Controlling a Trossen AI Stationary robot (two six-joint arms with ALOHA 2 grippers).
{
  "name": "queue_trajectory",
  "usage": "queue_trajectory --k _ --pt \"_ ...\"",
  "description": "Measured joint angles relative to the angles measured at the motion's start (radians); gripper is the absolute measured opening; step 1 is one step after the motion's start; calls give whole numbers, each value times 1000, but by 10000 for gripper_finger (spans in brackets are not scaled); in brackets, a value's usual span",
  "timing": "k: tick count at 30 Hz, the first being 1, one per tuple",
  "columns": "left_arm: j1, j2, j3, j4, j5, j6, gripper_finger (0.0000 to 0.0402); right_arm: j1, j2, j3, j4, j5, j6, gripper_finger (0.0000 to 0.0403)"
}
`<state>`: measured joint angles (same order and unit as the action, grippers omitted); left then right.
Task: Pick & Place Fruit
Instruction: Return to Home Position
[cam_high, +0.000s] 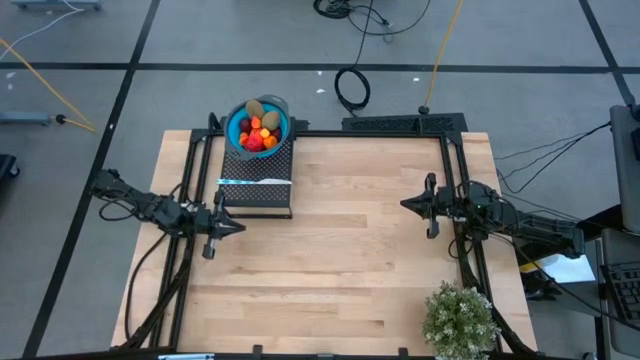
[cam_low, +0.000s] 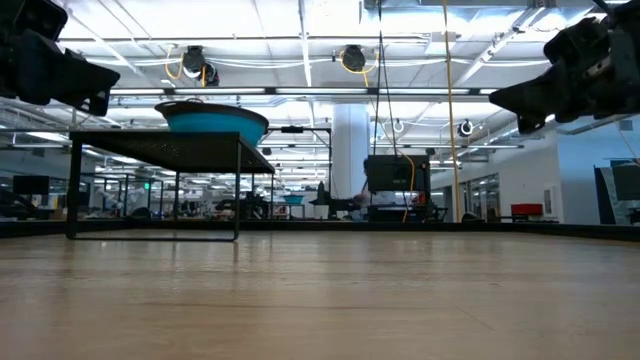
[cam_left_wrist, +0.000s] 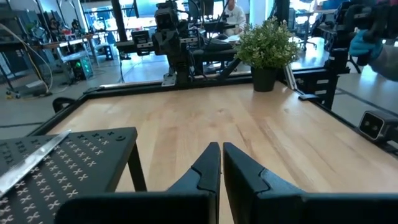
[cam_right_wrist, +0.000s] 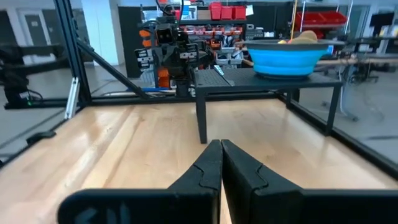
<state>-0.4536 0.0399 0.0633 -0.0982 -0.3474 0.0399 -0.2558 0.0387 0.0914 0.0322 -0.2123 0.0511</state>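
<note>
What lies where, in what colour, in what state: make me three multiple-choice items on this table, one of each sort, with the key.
1. Where is the fruit?
A. On the shelf, outside the bowl
B. In the bowl on the black shelf
C. Under the shelf

2. What colour is the bowl?
A. Blue
B. White
C. Yellow

3. How is the left tool?
A. Shut on a piece of fruit
B. Wide open over the bowl
C. Shut and empty, near the shelf

Key:
1 B: the high view shows the pieces heaped inside the bowl.
2 A: its wall is blue in the high and low views.
3 C: the left wrist view shows its fingers together with nothing between them.
</note>
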Motion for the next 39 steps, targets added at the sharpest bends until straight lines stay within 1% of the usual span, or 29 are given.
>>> queue_trajectory --k 8,11,13,15,19,22,25,26,28,34,39 --pt "1 0 0 0 -35 92 21 0 0 0 0 1 -117 0" --pt "1 0 0 0 -47 146 21 0 0 0 0 2 -124 0" --pt "1 0 0 1 -47 144 21 0 0 0 0 1 -124 0" --pt "1 0 0 1 -47 90 21 0 0 0 0 1 -124 0" --pt "1 0 0 1 -40 -75 21 0 0 0 0 1 -124 0" --pt "1 0 0 1 12 -208 21 0 0 0 0 1 -124 0" --pt "1 0 -1 1 96 -316 21 0 0 0 1 1 -124 0" --pt "1 0 -1 2 118 -331 21 0 0 0 1 1 -124 0" --pt "0 0 -2 8 125 -326 21 0 0 0 1 1 -124 0" --pt "1 0 -2 19 1 -248 21 0 0 0 1 1 -124 0" --pt "1 0 -2 52 -28 -250 21 0 0 0 1 1 -123 0"
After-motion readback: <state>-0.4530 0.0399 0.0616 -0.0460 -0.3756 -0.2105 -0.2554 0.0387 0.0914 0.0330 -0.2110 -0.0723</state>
